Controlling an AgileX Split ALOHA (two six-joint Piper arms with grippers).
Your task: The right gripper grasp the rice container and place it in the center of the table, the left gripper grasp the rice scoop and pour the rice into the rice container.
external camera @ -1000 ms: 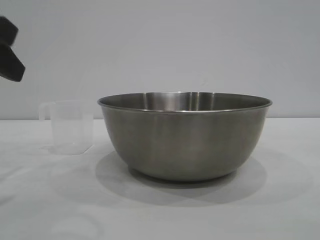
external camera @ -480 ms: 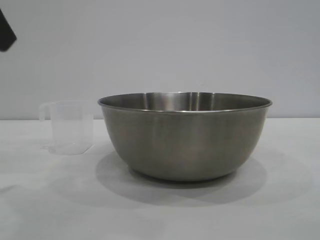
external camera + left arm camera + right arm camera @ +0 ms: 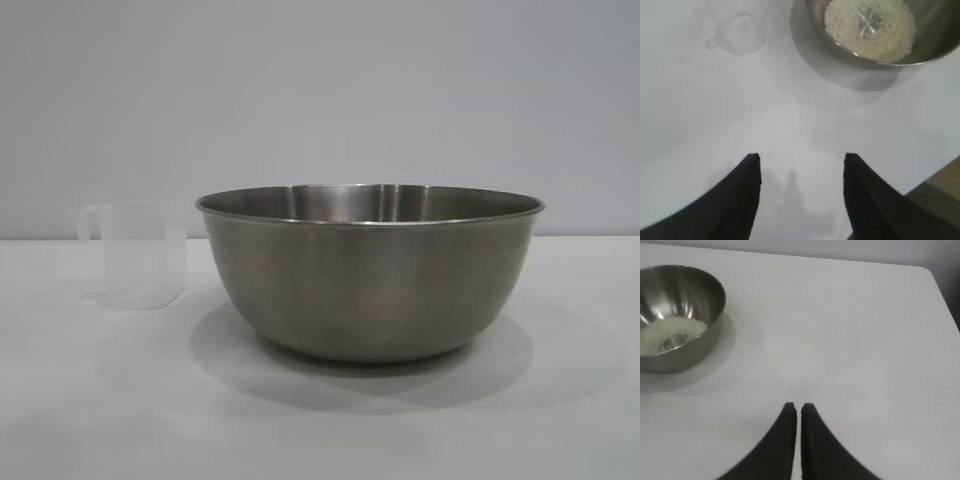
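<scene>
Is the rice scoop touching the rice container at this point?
Apart. The left wrist view shows bare table between the rice scoop and the rice container; the exterior view shows the scoop standing beside the bowl's wall.

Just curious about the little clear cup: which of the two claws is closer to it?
Left, seemingly. The left gripper hangs open above bare table, with the rice scoop standing just ahead. The right gripper, shut, sits on the rice container's far side, the scoop outside its view.

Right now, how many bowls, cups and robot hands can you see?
Steel bowls: 1, the rice container, with rice inside
Clear cups: 1, the rice scoop
Robot hands: 2, left hand, right hand
Total: 4
</scene>
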